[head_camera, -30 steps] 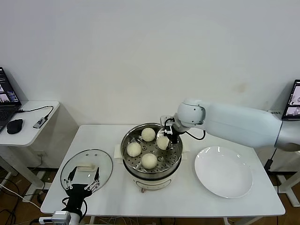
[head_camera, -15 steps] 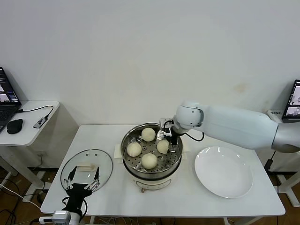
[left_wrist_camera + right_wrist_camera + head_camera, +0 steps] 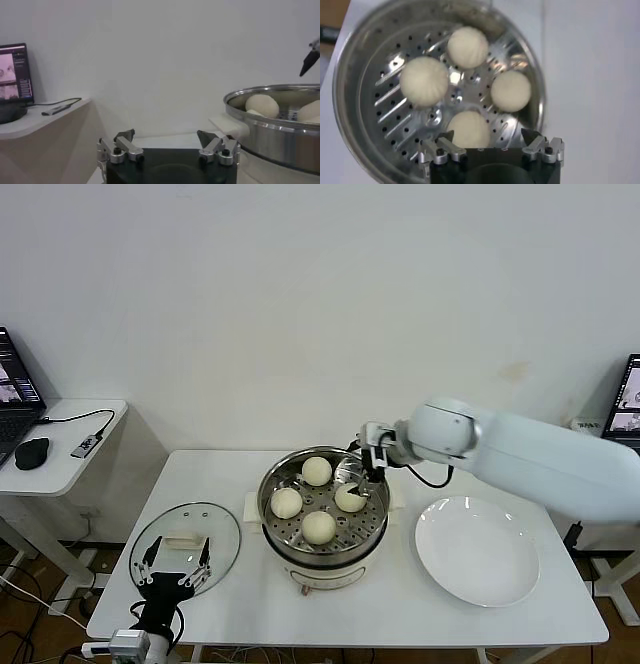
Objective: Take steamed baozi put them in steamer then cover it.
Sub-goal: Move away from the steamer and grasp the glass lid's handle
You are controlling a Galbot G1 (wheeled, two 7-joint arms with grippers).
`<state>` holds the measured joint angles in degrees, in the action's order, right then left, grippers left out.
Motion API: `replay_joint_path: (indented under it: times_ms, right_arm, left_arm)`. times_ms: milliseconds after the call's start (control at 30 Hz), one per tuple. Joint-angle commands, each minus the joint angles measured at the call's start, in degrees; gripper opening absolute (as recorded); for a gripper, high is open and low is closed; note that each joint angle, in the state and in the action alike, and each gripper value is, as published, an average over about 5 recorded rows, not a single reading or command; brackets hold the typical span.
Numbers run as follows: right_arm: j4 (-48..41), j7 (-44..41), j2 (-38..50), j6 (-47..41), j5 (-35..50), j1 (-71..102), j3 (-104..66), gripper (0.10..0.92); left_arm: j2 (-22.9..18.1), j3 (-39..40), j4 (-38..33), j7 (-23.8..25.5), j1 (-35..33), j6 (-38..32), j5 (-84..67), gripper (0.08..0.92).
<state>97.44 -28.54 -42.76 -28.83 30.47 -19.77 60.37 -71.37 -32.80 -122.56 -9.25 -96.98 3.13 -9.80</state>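
right pincer (image 3: 371, 467) hovers above the steamer's (image 3: 283, 536) far right rim, its fingers spread wide and holding nothing; in its own wrist view the fingers (image 3: 441, 148) stand apart over the pot (image 3: 350, 80). four baozi sit on the perforated floor inside: one at the back (image 3: 317, 471), one at the left (image 3: 286, 502), one at the front (image 3: 319, 527) and one at the right (image 3: 350, 498), just below the pincer. the steamer stands mid-bench (image 3: 420, 609), uncovered. the glass cover (image 3: 175, 524) lies flat on the bench to the steamer's left, its white handle up. left pincer (image 3: 172, 574) waits well above the bench, over the near part of the cover, also spread wide and empty. a white plate (image 3: 478, 552) lies right of the steamer.
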Motion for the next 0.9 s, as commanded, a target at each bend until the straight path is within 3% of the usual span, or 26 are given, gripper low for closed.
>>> replay_joint_path:
  times_ms: [33,167,367,600,900]
  right_arm:
    - [10.95,24.24,13.35,16.91,-1.37,41.65,-37.83,0.823]
    - [9.89,24.63,6.65,24.26,-12.93,63.23,-60.38,0.823]
    - [9.34,20.78,-11.42,33.7,-24.2,83.16,-85.96,0.823]
    - [11.85,14.66,-29.78,38.38,-29.85,93.03,-101.47,0.823]
    - [15.77,14.49,-38.81,37.93,-30.8,102.53,-109.03,0.823]
  left_arm:
    - [-0.33,0.2,-0.12,0.24,0.07,0.26,1.95,0.823]
    - [-0.94,0.57,0.16,0.48,0.07,-0.44,4.42,0.823]
    - [-1.99,1.14,0.68,0.13,0.07,-1.33,8.58,0.823]
    - [-3.45,1.35,2.42,-1.12,0.87,-3.28,14.89,0.823]
    - [-3.01,-2.97,9.8,-5.02,3.06,-9.94,42.63,0.823]
